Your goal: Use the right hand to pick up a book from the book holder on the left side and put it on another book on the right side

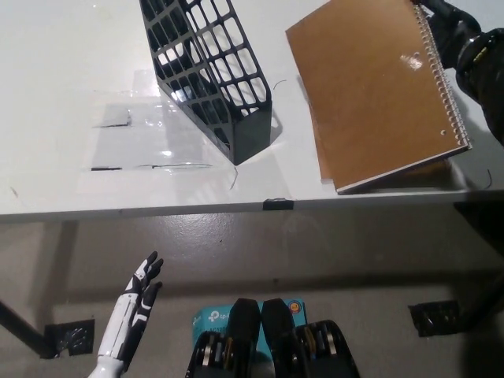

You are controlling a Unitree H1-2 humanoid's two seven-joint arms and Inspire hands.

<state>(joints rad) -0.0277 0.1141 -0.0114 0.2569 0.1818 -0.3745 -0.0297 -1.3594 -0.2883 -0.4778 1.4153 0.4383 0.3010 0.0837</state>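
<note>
Head view showed the black right robot hand (pixel 457 35) gripping the spiral edge of the brown book (pixel 374 90), tilted just above the book lying on the worktop (pixel 63 79). To finish well, it needed to level the book and square the edges before letting go. The white left robot hand (pixel 140 287) hung below, fingers apart, holding nothing.

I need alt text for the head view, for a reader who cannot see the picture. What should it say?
The black right hand holds a brown spiral notebook by its far corner, tilted over another brown book lying on the white table. To the left stands an empty black mesh book holder. The white left hand hangs open below the table edge.
</note>
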